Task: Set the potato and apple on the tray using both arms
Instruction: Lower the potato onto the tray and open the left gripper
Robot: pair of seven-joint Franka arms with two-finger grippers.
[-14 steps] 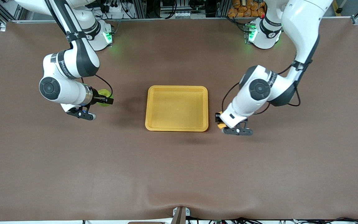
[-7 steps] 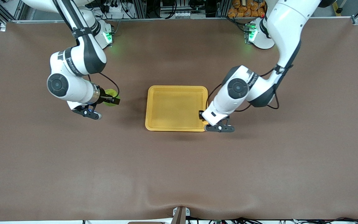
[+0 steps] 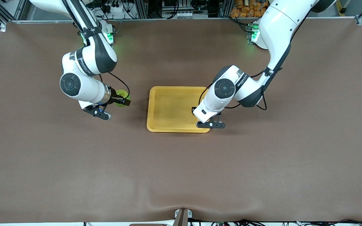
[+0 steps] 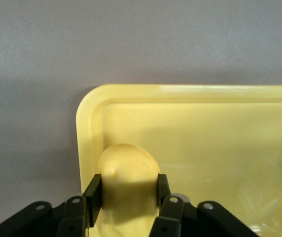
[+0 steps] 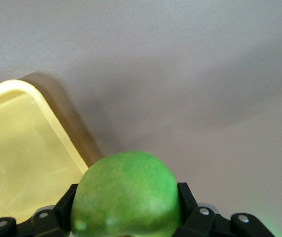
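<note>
The yellow-orange tray lies at the middle of the table. My left gripper hangs over the tray's end toward the left arm, shut on the yellow-tan potato. In the left wrist view the left gripper holds the potato over the tray's corner, just inside the rim. The hand hides the potato in the front view. My right gripper is shut on the green apple, over bare table beside the tray's end toward the right arm. The apple fills the right gripper, with the tray close by.
The brown table mat spreads wide on all sides of the tray. Both arm bases, lit green, stand along the table's edge farthest from the front camera, with cables and racks there.
The left gripper has carried the potato from beside the tray to over its end. The right gripper has moved with the apple toward the tray. Both grips held.
</note>
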